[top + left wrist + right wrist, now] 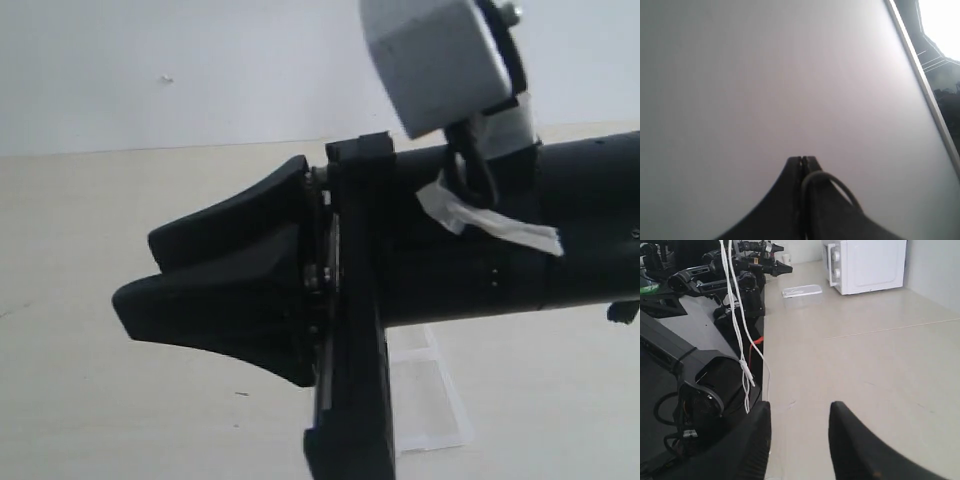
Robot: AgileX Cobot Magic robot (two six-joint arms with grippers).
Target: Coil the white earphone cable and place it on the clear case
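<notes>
We are seeing the white earphone cable (747,372) dangling in loose strands at the upper left of the right wrist frame, beside dark machinery (705,385), while the right gripper (800,407) is hovering nearby, jaws apart. The left gripper (801,160) is pressing its fingers together, with a wire showing between them. The clear case (435,395) is lying at lower centre of the exterior frame, under a black arm (500,230). We are fearing a snag: uncoiled strands catching on that machinery.
</notes>
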